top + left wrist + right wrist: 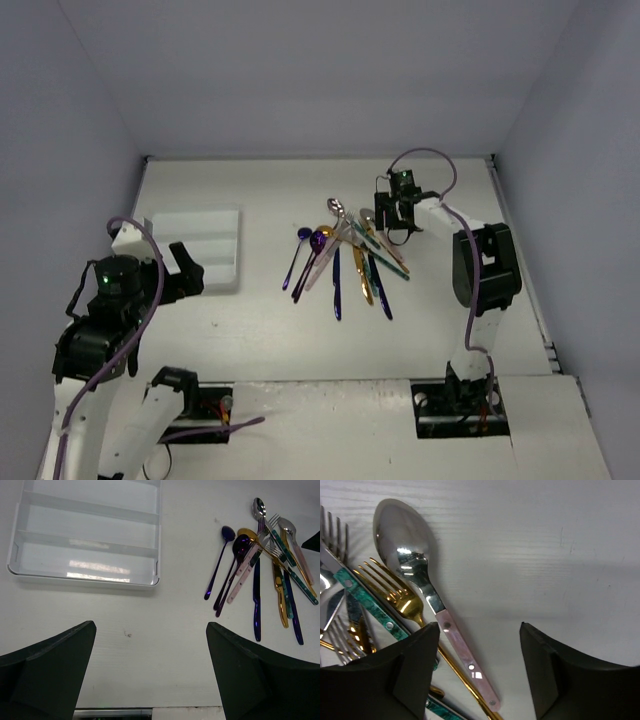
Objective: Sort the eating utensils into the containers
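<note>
The eating utensils lie in a fanned heap at the table's middle, also seen at the right of the left wrist view. The white tray with its long containers lies to the left. My right gripper hangs low over the heap's far right end. Its jaws stand apart astride the pink handle of a silver spoon, with a gap still showing on the right side. A gold fork and a teal-handled fork lie beside the left finger. My left gripper is open over bare table, holding nothing.
White walls close the table in at the back and on both sides. The tray's rim lies just beyond my left gripper. A small dark speck marks the tabletop between the left fingers and the tray.
</note>
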You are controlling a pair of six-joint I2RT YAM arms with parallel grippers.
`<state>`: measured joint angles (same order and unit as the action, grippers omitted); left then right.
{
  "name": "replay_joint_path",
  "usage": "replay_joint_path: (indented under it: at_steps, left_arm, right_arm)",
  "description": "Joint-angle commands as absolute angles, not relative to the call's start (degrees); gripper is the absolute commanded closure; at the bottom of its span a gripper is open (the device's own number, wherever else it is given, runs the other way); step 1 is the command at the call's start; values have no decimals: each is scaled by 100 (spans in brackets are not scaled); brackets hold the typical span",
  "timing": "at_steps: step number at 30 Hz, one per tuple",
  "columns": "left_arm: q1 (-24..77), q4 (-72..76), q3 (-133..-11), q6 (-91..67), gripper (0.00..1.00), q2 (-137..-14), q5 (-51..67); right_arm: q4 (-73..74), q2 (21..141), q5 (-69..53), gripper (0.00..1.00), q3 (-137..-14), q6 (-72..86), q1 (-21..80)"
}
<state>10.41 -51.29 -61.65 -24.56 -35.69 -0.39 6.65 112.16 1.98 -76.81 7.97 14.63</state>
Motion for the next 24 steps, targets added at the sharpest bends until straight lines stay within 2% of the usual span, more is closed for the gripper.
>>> replay_joint_path:
  at_steps: [1, 7, 17, 19, 24]
  left_arm:
    - [1037, -5001, -6122, -2621, 9, -3639, 282]
    - [1041, -5001, -6064, -2623, 9, -3719, 369]
    - [1046, -5000, -6073, -2611, 9, -3825, 475]
    - [1046, -4987, -6079, -2628, 9, -3855, 483]
    - [1059, -4975, -6142, -2645, 9, -3983, 509]
  right_arm:
    - [401, 11275, -128, 42, -7919, 607, 1422]
    - [316, 11462, -316, 48, -7817, 594, 1424]
    - [211, 11486, -507, 64, -7574, 571, 1424]
    - [197, 11450, -438, 71, -7522, 543, 1424]
    - [189, 11321, -258, 96, -7552, 469, 1389]
